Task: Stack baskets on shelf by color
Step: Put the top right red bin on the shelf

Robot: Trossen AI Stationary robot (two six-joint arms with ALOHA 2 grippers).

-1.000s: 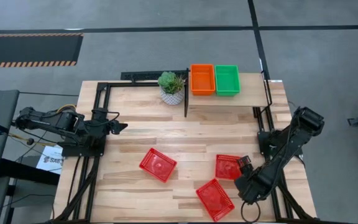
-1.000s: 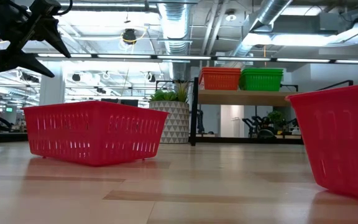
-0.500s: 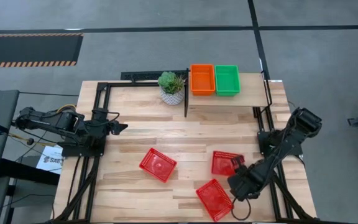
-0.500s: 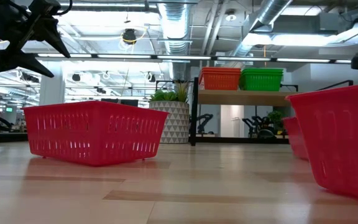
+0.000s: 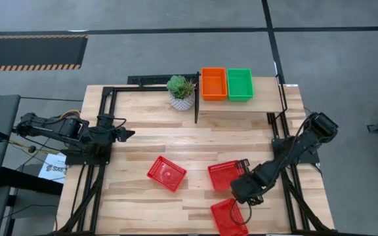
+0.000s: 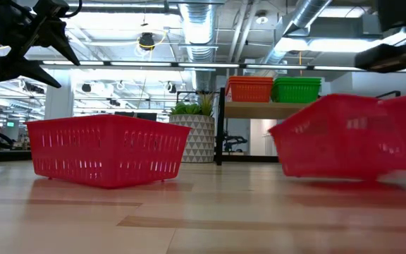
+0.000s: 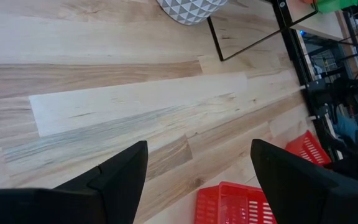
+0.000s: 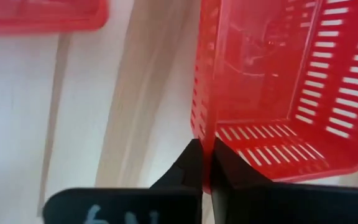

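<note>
Orange basket (image 5: 214,83), green basket (image 5: 239,84) on shelf (image 5: 268,98); 3 red baskets (image 5: 166,174) on tabletop.

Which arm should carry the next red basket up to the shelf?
Right. The right gripper is already shut on the wall of a red basket, tilted off the table. The left gripper waits open at the left edge, far from the shelf.

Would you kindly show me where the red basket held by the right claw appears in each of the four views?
High view: the held red basket sits right of centre, at the right claw.
Low view: it hangs tilted at the right.
Left wrist view: probably the red basket at the far edge, though I cannot be sure.
Right wrist view: it fills the upper right, wall pinched.
Shared landmark: the potted plant.
</note>
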